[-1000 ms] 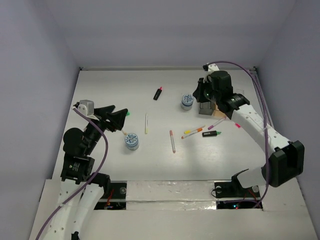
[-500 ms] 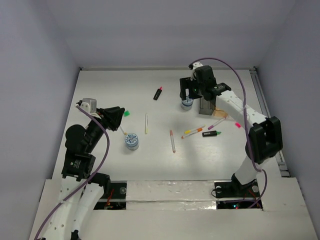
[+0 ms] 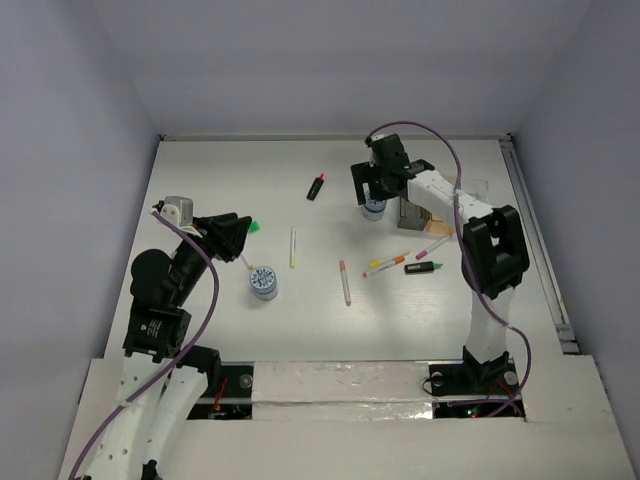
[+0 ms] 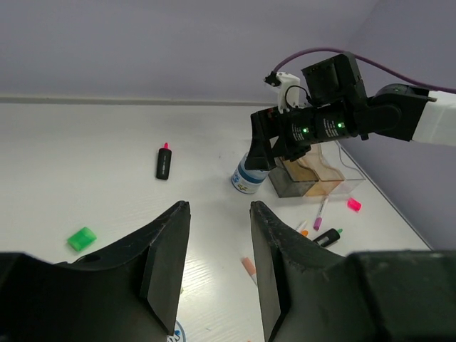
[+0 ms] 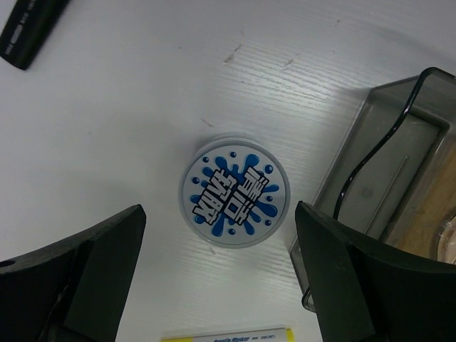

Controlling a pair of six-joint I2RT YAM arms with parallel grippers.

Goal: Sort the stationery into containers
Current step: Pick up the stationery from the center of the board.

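Note:
A blue-white roll (image 5: 234,191) stands on the white table beside the containers (image 3: 420,212), whose dark grey tray (image 5: 385,178) is nearest it. My right gripper (image 3: 372,192) hangs open straight above this roll, its fingers wide on either side and not touching it. My left gripper (image 4: 217,206) hovers open and empty at the left, near a loose green cap (image 3: 256,227) and a second roll (image 3: 264,282). Thin pens lie mid-table: a yellow one (image 3: 293,246), a pink-white one (image 3: 345,282), an orange one (image 3: 385,263) and a purple one (image 3: 432,246).
A black highlighter with a pink cap (image 3: 316,186) lies at the back, left of the right gripper. Another with a green cap (image 3: 422,267) lies beside the orange pen. A loose pink cap (image 4: 353,204) sits right of the trays. Walls close in the table's left, back and right.
My right gripper has come down above the roll and opened wide. My left gripper's fingers stand closer together than a second ago; its arm has barely moved.

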